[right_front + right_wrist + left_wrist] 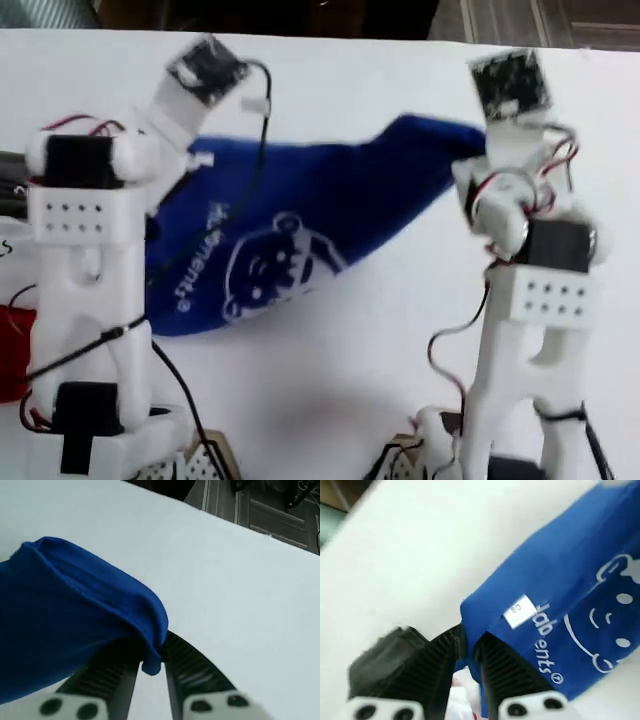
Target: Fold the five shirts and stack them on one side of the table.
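The shirt (300,240) stretches slantwise over the table (350,400), its long axis running from arm to arm. The left gripper (469,642) is clamped on the printed end's edge. The right gripper (152,655) pinches the opposite end's hem, so each arm grips its nearer end.

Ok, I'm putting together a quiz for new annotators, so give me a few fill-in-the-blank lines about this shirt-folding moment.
1. The shirt stretched between the two arms is ____ in colour.
2. The cartoon face printed on it is ____.
3. Counting the left gripper and the right gripper, the number of grippers shut on it is ____.

Missing words: blue; white; two.
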